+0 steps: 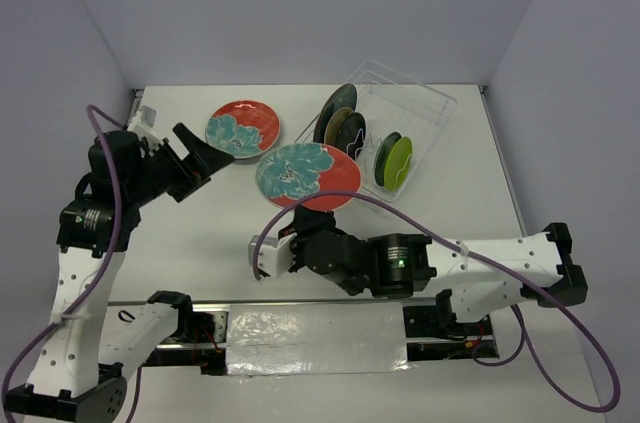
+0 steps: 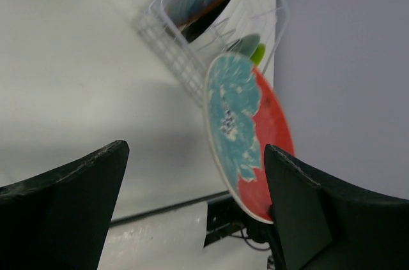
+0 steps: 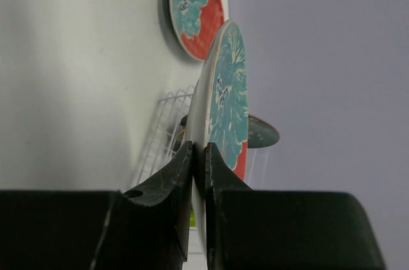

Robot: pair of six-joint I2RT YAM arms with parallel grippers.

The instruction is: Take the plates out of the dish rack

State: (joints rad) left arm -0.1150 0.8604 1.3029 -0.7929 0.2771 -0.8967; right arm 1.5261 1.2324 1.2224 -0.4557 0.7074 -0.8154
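White tabletop (image 1: pixel 200 243) is filling the scene: a red-and-teal plate (image 1: pixel 308 175) is hanging over its middle, just left of the dish rack (image 1: pixel 432 103), the right gripper (image 1: pixel 303 215) clamping its near rim. Dark plates (image 1: pixel 340 123) and green plates (image 1: pixel 395 161) are standing in the rack, a matching plate (image 1: pixel 243 128) is lying flat farther left, and the left gripper (image 1: pixel 205 168) is hovering beside it, jaws wide apart. Lowering the held plate level onto bare table before releasing looks wisest.

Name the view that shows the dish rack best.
Top external: nearly all the dish rack shows, plates standing in it. Left wrist catches a corner; right wrist only a sliver beyond the held plate.
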